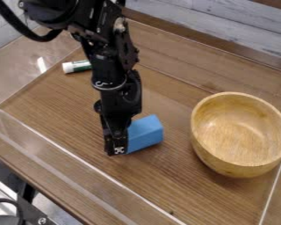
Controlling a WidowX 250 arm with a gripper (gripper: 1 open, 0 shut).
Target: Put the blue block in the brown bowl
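While the claw [115, 145] stands shut on the blue block [144, 134], the brown bowl [238, 134] sits apart.

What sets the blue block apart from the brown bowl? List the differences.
Colour: the blue block is bright blue and plain; the brown bowl is light wood with visible grain.
Shape: the block is box-like with flat faces; the bowl is round and hollow with a thick rim.
Size: the block is far smaller than the bowl.
Position: the block sits against the gripper; the bowl stands alone to the right.
Both rest on the wooden table.
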